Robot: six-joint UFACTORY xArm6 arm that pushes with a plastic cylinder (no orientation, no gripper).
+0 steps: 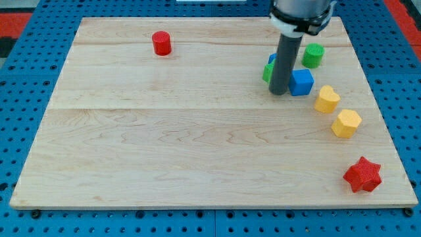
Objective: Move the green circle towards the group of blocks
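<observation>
While my tip (279, 93) stands apart, green circle (313, 55) upper-right

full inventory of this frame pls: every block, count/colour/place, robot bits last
red cylinder: 1, red, upper left of the board, alone
green circle: 1, green, near the view's top right, just right of the rod
blue block: 1, blue, cube-like, right beside the tip
green block: 1, green, mostly hidden behind the rod, shape unclear
second blue block: 1, blue, sliver showing left of the rod, shape unclear
yellow blocks: 2, yellow, right side; upper one, hexagon-like one below it
red star: 1, red, bottom right corner
wooden board: 1, light wood
my tip: 1, dark rod's end, left of the blue block
</observation>
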